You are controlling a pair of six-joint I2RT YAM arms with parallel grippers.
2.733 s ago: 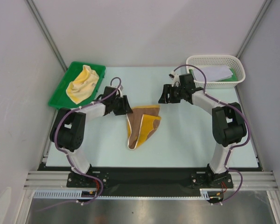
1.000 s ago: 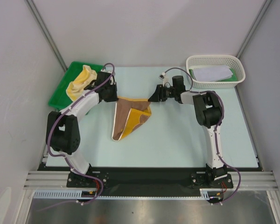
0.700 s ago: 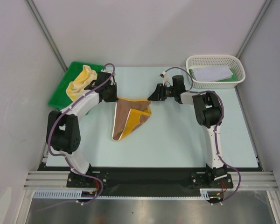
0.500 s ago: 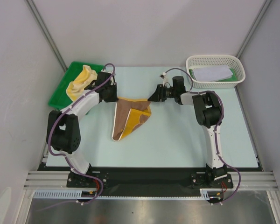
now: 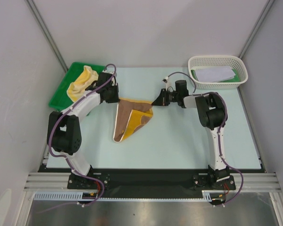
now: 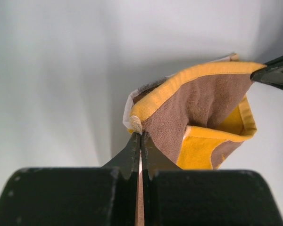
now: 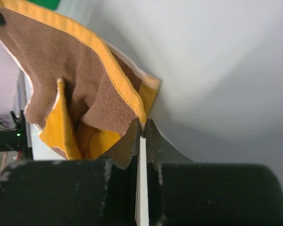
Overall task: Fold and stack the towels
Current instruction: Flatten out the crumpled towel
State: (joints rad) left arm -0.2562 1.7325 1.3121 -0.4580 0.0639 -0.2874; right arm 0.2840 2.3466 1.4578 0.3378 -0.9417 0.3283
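Towel (image 5: 132, 120) looks limp and light, sagging between my left pincer (image 5: 118, 99) and right pincer (image 5: 155, 101), both clamped on hem corners.

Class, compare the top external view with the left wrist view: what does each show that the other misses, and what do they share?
Only the top external view shows the green tray with a yellow towel and the white basket holding folded towels. Only the left wrist view shows, close up, the left fingers pinched shut on the brown-and-yellow towel's corner. Both show that towel and the right fingers at its other corner.
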